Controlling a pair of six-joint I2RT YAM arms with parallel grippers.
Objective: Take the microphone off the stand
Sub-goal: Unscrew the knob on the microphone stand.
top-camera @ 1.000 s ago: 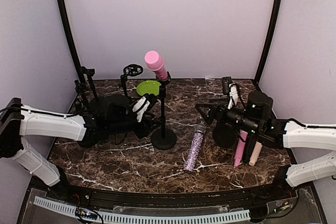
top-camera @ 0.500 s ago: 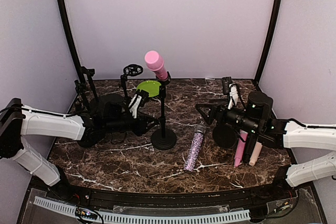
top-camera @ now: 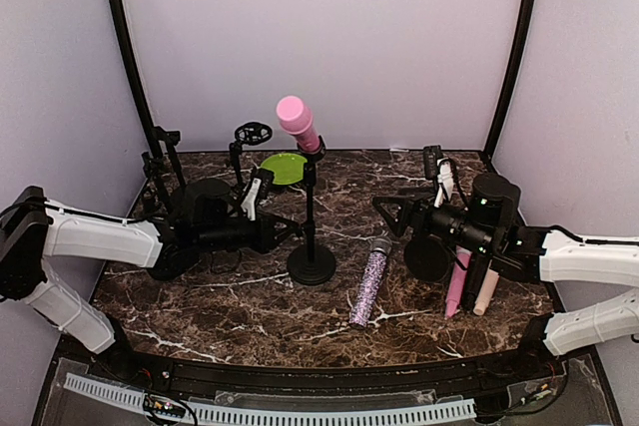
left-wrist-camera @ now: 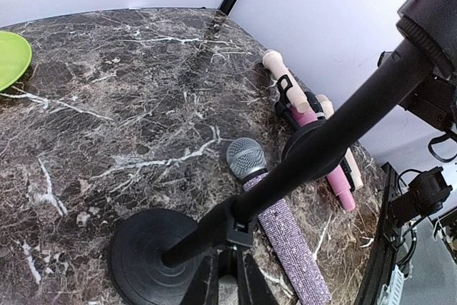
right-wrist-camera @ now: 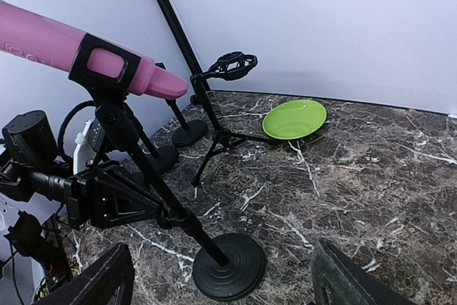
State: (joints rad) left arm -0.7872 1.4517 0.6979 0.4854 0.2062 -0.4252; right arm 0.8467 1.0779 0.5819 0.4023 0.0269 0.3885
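Note:
A pink microphone (top-camera: 298,123) sits tilted in the clip at the top of a black stand (top-camera: 312,264) in the middle of the table. It also shows in the right wrist view (right-wrist-camera: 43,41). My left gripper (top-camera: 296,229) is shut on the stand's pole partway up, well above the round base (left-wrist-camera: 150,255), at a collar on the pole (left-wrist-camera: 243,230). My right gripper (top-camera: 389,212) is open and empty, right of the stand and level with its upper pole, facing it with its fingers (right-wrist-camera: 107,276) spread wide.
A purple glitter microphone (top-camera: 367,281) lies just right of the stand base. A pink (top-camera: 459,281) and a cream microphone (top-camera: 486,291) lie under my right arm. A green plate (top-camera: 285,167) and other black stands (top-camera: 250,137) are at the back left.
My left wrist has turned and shifted slightly back and left while staying at the pole. The right arm, stand and pink microphone have not moved.

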